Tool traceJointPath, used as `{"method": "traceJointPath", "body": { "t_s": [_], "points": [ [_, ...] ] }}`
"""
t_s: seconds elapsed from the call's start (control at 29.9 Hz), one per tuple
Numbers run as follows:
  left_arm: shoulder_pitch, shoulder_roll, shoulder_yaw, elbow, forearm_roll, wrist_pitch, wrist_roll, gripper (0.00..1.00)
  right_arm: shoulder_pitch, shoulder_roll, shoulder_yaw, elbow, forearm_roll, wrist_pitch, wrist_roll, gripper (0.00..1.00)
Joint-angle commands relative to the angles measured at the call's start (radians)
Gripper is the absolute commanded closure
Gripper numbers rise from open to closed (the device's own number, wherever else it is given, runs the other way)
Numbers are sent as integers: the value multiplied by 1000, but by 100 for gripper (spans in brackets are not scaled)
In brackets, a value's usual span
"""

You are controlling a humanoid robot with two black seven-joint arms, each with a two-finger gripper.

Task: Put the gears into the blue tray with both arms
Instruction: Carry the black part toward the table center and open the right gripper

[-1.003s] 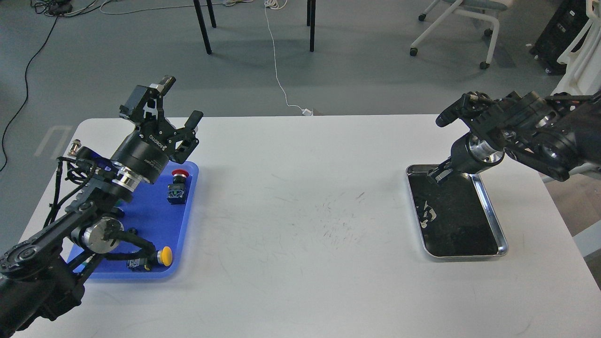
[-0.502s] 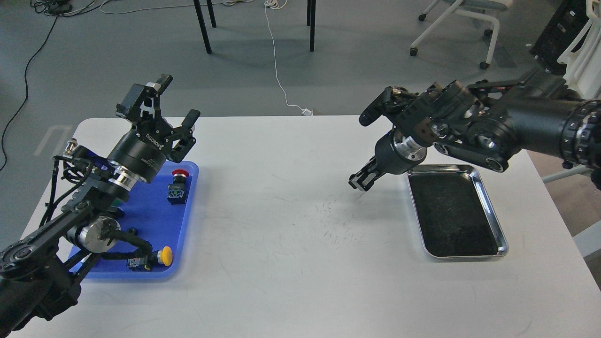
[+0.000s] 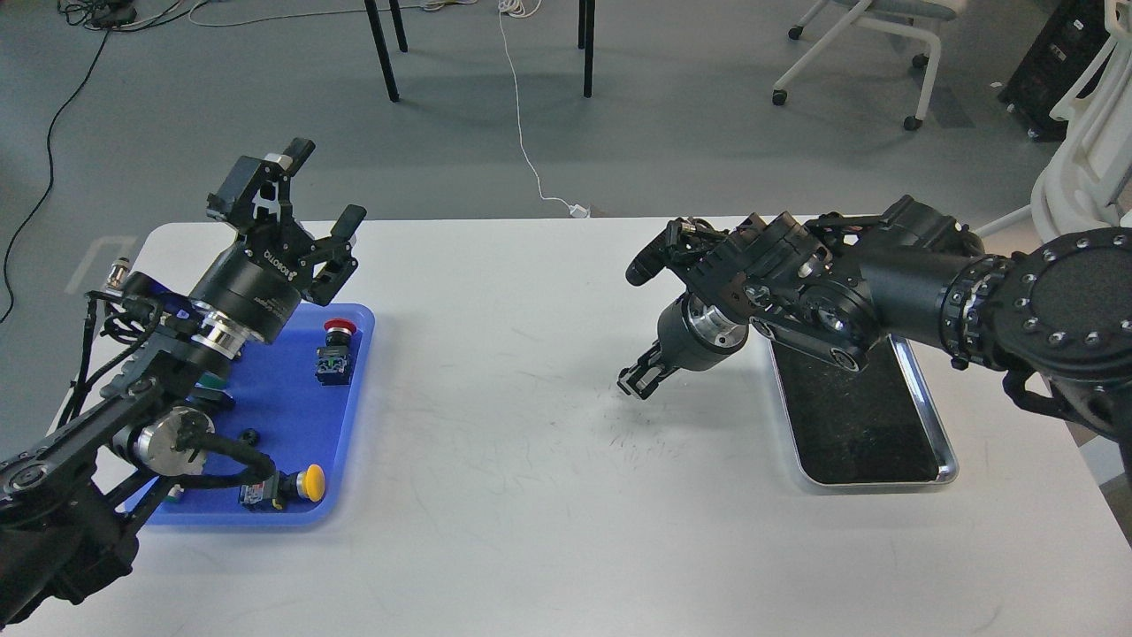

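The blue tray [image 3: 287, 416] lies at the table's left. On it sits one tiny black round piece [image 3: 250, 435] that looks like a gear. My left gripper [image 3: 323, 188] hovers above the tray's far edge, pointing up and away, its fingers spread open and empty. My right gripper [image 3: 638, 381] hangs low over the table's middle, left of the silver tray, pointing down-left. Its dark fingers sit close together, and I cannot make out a gear between them. No other gear shows.
Also on the blue tray are a red-capped push-button switch [image 3: 336, 349], a yellow-capped one [image 3: 301, 484] and a green one [image 3: 209, 382] half hidden by my left arm. The silver metal tray [image 3: 948, 456] with a dark inside lies at the right, partly under my right arm.
My right arm has swung left, from inside the silver tray out over the table's middle. My left gripper has drifted slightly left and stayed open.
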Motion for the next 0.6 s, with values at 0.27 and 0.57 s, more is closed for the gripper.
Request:
{"method": "traceJointPath", "body": {
  "t_s": [0.27, 0.57],
  "points": [
    [0, 1, 0, 0, 1, 0, 0, 2, -8, 0, 3, 32, 37, 0, 0, 78],
    [2, 3, 0, -3, 1, 0, 0, 2, -33, 0, 18, 35, 49, -33, 0, 70]
  ]
}}
